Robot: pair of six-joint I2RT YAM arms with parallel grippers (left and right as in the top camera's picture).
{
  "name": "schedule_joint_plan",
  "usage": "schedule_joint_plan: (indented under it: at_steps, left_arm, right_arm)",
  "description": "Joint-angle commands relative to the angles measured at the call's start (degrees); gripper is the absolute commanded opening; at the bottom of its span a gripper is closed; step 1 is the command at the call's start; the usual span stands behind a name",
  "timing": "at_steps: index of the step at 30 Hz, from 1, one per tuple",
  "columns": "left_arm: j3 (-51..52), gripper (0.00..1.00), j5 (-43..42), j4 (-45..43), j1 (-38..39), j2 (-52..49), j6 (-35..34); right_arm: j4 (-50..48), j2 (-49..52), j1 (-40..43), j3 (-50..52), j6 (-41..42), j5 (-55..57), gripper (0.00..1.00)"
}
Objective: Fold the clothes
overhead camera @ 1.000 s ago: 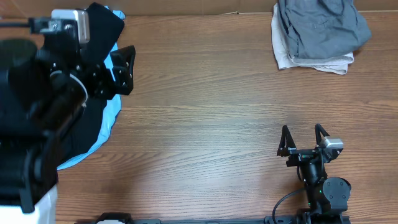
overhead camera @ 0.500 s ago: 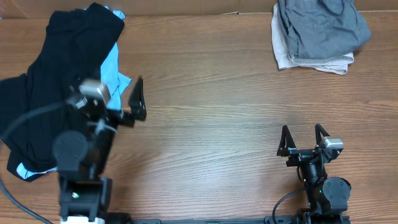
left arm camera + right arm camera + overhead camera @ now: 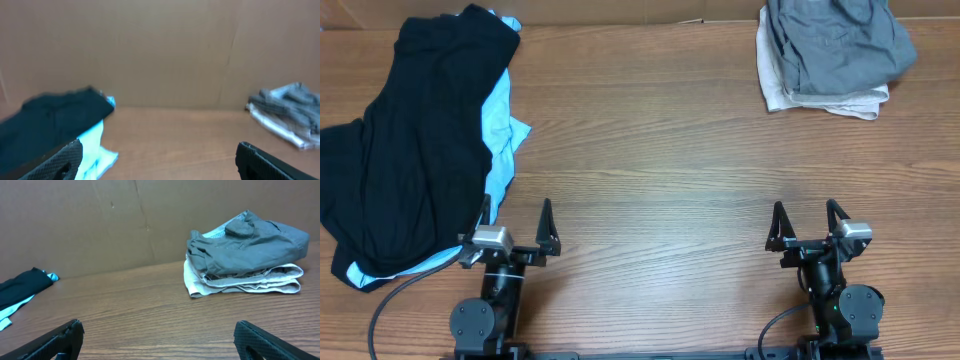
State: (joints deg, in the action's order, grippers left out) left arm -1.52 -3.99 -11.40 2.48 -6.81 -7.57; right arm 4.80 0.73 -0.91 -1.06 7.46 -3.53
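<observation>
The overhead camera looks straight down on the brown wooden table (image 3: pixel 650 150), with the stack of folded grey and beige clothes (image 3: pixel 830 55) in its upper right corner. Both wrist cameras sit low, well apart from this stack, and face level across the table toward the brown cardboard wall (image 3: pixel 100 220) behind it. All three views share the stack; the left wrist view shows it blurred.

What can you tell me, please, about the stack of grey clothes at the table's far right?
The stack of grey clothes is folded, rumpled cloth: a dark grey garment on top, a paler cream garment beneath, its edges peeking out. It lies flat on the wooden table at the far right corner, near the cardboard wall. Nothing else touches it.
</observation>
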Motion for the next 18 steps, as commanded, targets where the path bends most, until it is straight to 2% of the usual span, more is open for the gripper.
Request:
schedule_joint_plan:
  at_steps: [1, 9, 18]
  left_arm:
    - [1.2, 1.00, 0.9, 3.3, -0.6, 3.2, -0.4]
    - [1.2, 1.00, 1.9, 16.0, -0.6, 6.6, -0.3]
    - [1.2, 1.00, 2.1, 15.8, -0.6, 6.6, -0.3]
  right_arm:
    - [-0.2, -0.6, -0.5, 0.6, 0.2, 0.7, 1.00]
    - [-0.2, -0.6, -0.5, 0.6, 0.2, 0.7, 1.00]
    - [-0.2, -0.6, -0.5, 0.6, 0.2, 0.7, 1.00]
